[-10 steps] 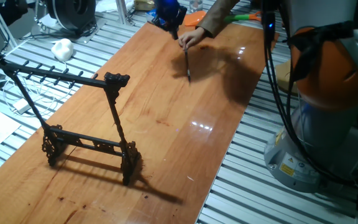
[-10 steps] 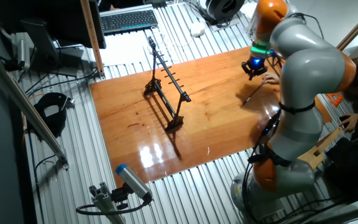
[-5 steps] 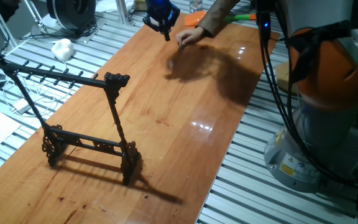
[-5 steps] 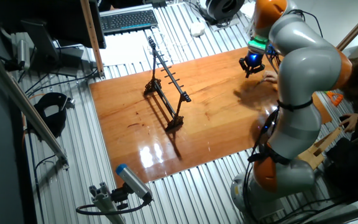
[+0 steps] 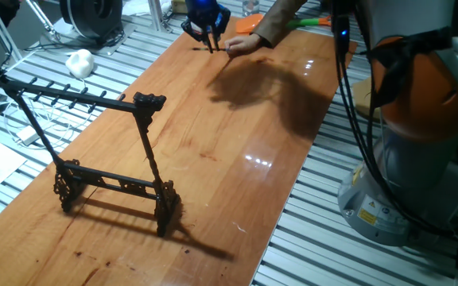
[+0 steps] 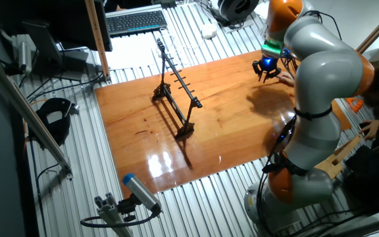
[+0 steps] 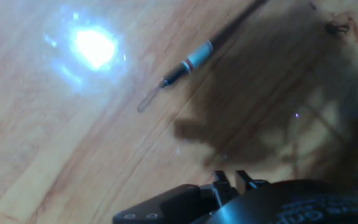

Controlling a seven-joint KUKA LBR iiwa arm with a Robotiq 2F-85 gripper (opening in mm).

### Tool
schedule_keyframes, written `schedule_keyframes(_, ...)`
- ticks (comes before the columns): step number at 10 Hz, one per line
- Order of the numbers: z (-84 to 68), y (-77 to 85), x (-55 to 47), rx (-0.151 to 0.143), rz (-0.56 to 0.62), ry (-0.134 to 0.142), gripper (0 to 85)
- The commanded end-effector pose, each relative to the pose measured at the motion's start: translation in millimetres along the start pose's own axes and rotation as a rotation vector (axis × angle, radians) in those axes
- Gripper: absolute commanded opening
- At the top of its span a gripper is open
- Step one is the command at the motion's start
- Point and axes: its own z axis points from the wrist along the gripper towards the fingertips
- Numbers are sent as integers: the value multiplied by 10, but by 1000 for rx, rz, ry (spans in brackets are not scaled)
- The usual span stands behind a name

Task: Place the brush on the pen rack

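Observation:
In the hand view the brush [image 7: 194, 57] is held above the wooden table by a person's hand. It has a thin dark shaft with a pale band and a pale tip pointing lower left. I can just make it out in one fixed view. My gripper [image 5: 207, 44] hangs over the far end of the table [image 5: 237, 159], fingers pointing down and spread, holding nothing. It appears as well in the other fixed view, gripper [image 6: 267, 74]. The pen rack [image 5: 94, 99] stands upright near the table's other end, well away from the gripper; its pegged top bar [image 6: 176, 76] is bare.
A person's hand [image 5: 242, 45] is held above the table right beside my gripper. An orange scoop [image 5: 249, 24] with a green handle lies behind it. A keyboard [image 6: 135, 21], cables and a white object [image 5: 79, 61] sit off the table.
The person's hand tipped the brush from pointing down to nearly level. My gripper barely moved.

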Motion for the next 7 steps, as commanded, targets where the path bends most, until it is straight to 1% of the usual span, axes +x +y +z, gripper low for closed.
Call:
schedule_keyframes(1,119,-143,-128,-11,-29,-17,340)
schedule_keyframes(2,224,-287,-237,-23,-54,-26,340)
schedule_keyframes(3,262,-394,-301,-24,-70,-19,340)
schedule_keyframes(4,273,-476,-351,-36,-92,-5,340)
schedule_keyframes(5,286,-537,-400,-25,-117,-14,340)
schedule_keyframes(6,300,-528,-434,-43,-104,-1,340)
schedule_keyframes(7,312,-446,-438,-50,-57,0,340)
